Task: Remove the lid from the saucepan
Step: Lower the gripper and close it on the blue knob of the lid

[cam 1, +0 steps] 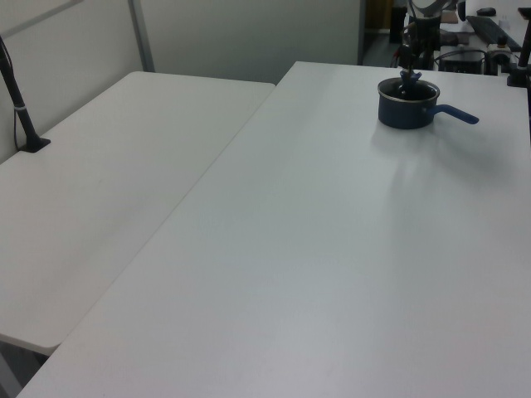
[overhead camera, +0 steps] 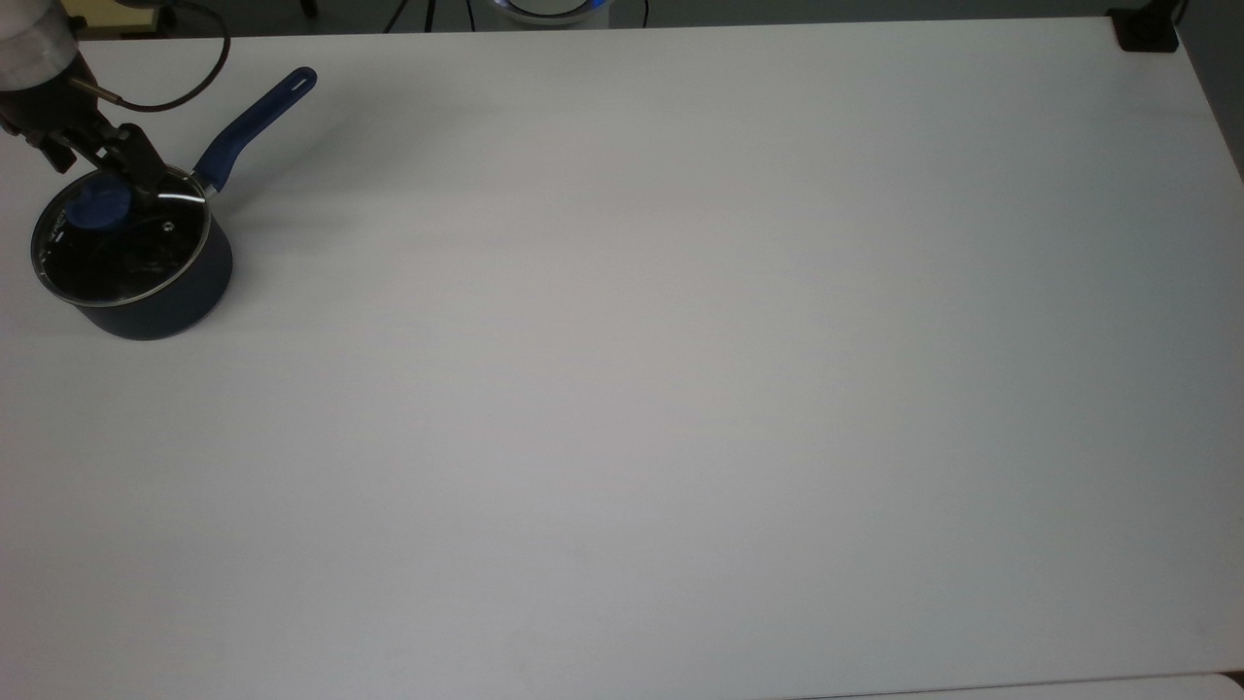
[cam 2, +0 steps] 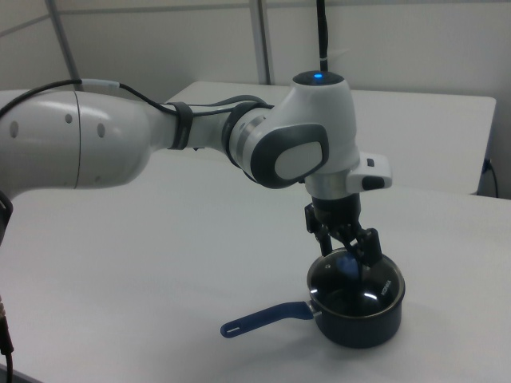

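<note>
Basically not done: lid (overhead camera: 121,233) sits on the pan (overhead camera: 155,292), w/ pan at the counter (overhead camera: 680,389) corner. Gripper (cam 2: 351,251) is right over the lid knob (overhead camera: 97,206); jaws look parted, holding nothing. Left: close, lift off.

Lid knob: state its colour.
Blue. The knob on the lid shows best in the top view.

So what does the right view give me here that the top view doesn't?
Right view alone: the white robot arm reaching over to the pan. Top view alone: the wide bare white table. Both: the dark navy saucepan with its long blue handle, the clear glass lid on it, and the black pincer just above.
</note>
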Controlling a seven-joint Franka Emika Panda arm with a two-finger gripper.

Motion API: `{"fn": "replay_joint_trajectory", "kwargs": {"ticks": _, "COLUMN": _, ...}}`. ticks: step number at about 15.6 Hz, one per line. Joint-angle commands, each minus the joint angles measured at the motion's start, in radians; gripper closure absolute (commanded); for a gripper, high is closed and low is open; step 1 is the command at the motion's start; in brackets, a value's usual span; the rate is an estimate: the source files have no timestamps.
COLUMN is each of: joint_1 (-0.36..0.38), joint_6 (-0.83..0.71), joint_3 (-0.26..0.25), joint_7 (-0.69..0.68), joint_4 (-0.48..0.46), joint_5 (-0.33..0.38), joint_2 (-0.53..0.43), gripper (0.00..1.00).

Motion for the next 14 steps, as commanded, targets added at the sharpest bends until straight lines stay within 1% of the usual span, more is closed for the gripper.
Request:
{"fn": "replay_joint_trajectory", "kwargs": {"ticks": 1, "joint_1": -0.012, "joint_6": 0.027, "joint_3": 0.003, "joint_7": -0.021, "joint_4": 0.025, "joint_5": 0.038, "joint_2": 0.034, "gripper": 0.04}}
{"fn": "replay_joint_trajectory", "kwargs": {"ticks": 4, "joint_1": -0.011, "joint_6": 0.105, "joint_3": 0.003, "joint_7": -0.021, "joint_4": 0.022, "joint_5": 0.089, "joint_2": 0.038, "gripper": 0.04}}
{"fn": "replay_joint_trajectory", "kwargs": {"ticks": 8, "joint_1": -0.012, "joint_6": 0.108, "joint_3": 0.003, "joint_7": -0.027, "joint_4": 0.023, "joint_5": 0.089, "joint_2": 0.042, "gripper": 0.15}}
{"fn": "replay_joint_trajectory", "kwargs": {"ticks": 14, "joint_1": -0.012, "joint_6": 0.099, "joint_3": 0.003, "joint_7": -0.036, "joint_4": 0.014, "joint_5": 0.077, "joint_2": 0.041, "gripper": 0.15}}
